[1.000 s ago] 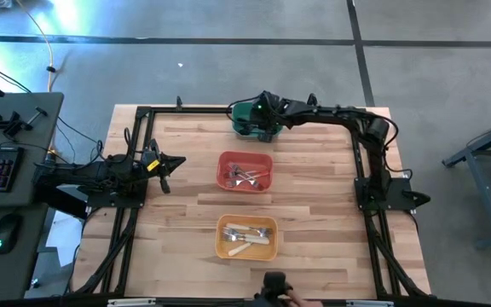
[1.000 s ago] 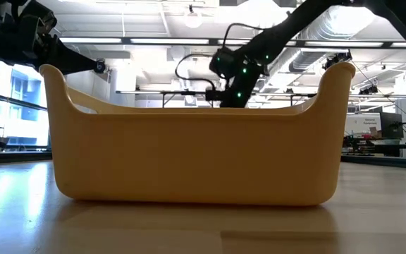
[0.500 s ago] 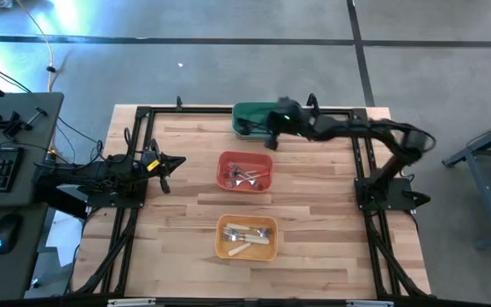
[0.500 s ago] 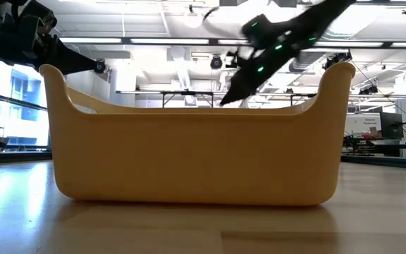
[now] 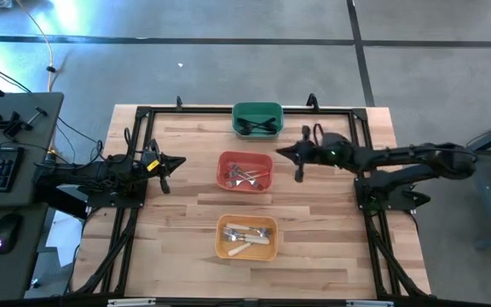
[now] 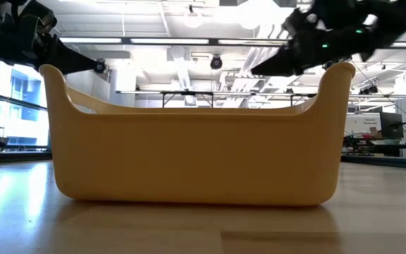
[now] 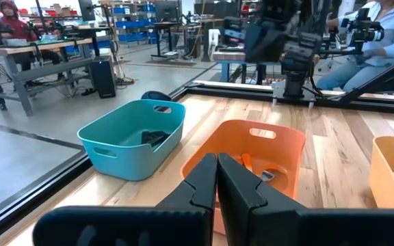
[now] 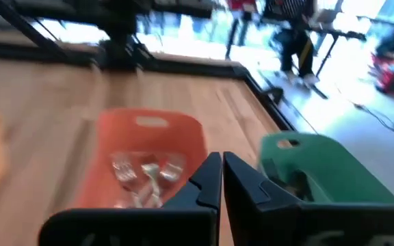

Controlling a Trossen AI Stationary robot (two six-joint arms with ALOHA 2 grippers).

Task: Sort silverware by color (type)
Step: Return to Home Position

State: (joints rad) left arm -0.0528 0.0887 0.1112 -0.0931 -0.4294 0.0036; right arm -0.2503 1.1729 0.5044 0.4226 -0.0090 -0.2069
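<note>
Wood planks of the table [image 5: 322, 247] carry three bins in a row between the two arms, and every utensil I can see already lies in one of them: dark forks [image 5: 257, 128] in the green bin [image 5: 257, 109], red-handled forks [image 5: 245, 177] in the red bin [image 5: 225, 162], white-handled forks [image 5: 244, 239] in the yellow bin [image 5: 222, 230]. The right gripper [image 5: 283, 153] hangs over the table, jaws pressed together on nothing, pointing across toward the left arm. The red bin sits just ahead of those jaws, the green bin near to one side, the yellow bin farther off to the other. The left gripper [image 5: 180, 160] waits at its own edge, jaws likewise together and empty, facing the red bin from the opposite side at a greater remove, so the right arm is nearer to all three loads. The dark forks lie lengthwise in their bin, roughly parallel to the line the right jaws point along; the white-handled ones run much the same way, one slanted. The red-handled ones bunch their silver heads at the left arm's end of the bin, and I cannot tell which way all the tines point. With nothing left to grasp, the coming move looks like a plain retreat of the right arm
</note>
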